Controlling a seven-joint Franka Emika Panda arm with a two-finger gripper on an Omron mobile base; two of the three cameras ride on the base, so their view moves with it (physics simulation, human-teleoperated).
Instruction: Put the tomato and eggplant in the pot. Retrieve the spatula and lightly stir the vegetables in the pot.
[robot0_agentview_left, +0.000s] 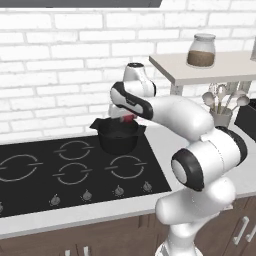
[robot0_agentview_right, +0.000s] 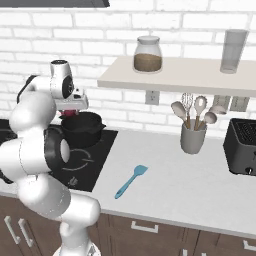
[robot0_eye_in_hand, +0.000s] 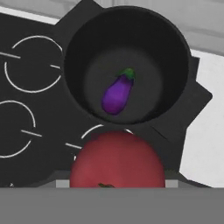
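The red tomato (robot0_eye_in_hand: 117, 159) sits between my gripper's fingers, low in the hand view, with the gripper (robot0_agentview_left: 128, 119) shut on it. It hangs just above the near rim of the black pot (robot0_eye_in_hand: 166, 52). A purple eggplant (robot0_eye_in_hand: 117, 94) lies on the pot's floor. In the base views the pot (robot0_agentview_left: 118, 137) stands on the back right burner, and the tomato (robot0_agentview_right: 70, 113) shows as a red spot under the hand (robot0_agentview_right: 72, 105). The light-blue spatula (robot0_agentview_right: 131, 181) lies flat on the counter to the right of the cooktop.
The black cooktop (robot0_agentview_left: 50, 170) spreads left of the pot. A grey utensil cup (robot0_agentview_right: 193, 137) with spoons and a whisk stands at the back, a dark toaster (robot0_agentview_right: 242, 147) beside it. A shelf (robot0_agentview_right: 165, 75) above carries a jar (robot0_agentview_right: 147, 54) and a glass (robot0_agentview_right: 233, 50).
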